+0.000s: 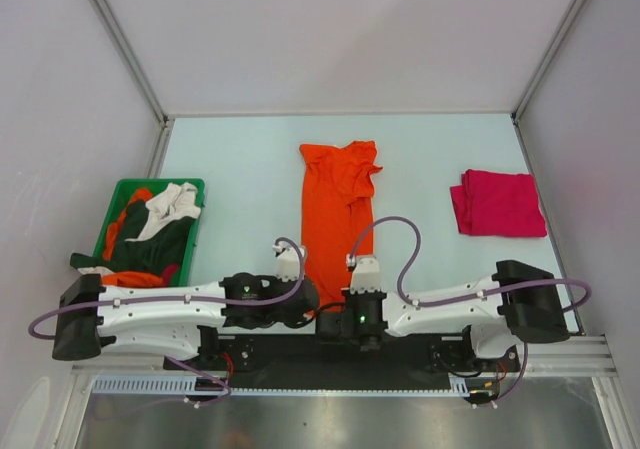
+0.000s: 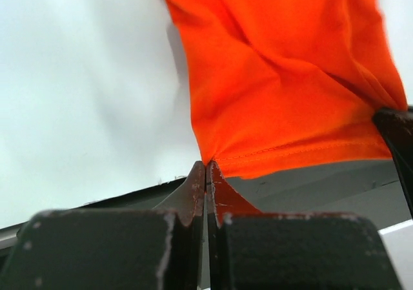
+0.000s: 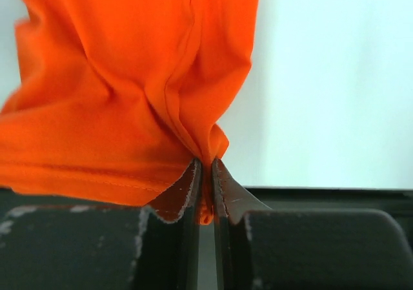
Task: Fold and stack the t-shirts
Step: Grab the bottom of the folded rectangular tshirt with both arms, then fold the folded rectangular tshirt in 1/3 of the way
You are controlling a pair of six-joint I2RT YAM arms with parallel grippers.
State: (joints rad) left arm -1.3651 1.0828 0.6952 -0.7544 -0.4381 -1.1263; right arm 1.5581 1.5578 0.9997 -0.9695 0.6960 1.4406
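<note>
Here, the orange t-shirt, soft and light, lies right of the green bin; left claw and right claw each clamp a near hem corner, apt holds.

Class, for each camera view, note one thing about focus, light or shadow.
Top view: even, soft light, everything sharp, the orange t-shirt casts hardly any shadow. Left wrist view: hem stitching crisp, a soft grey shadow on the table beside the cloth. Right wrist view: table washed out pale, right gripper dark with little detail.
</note>
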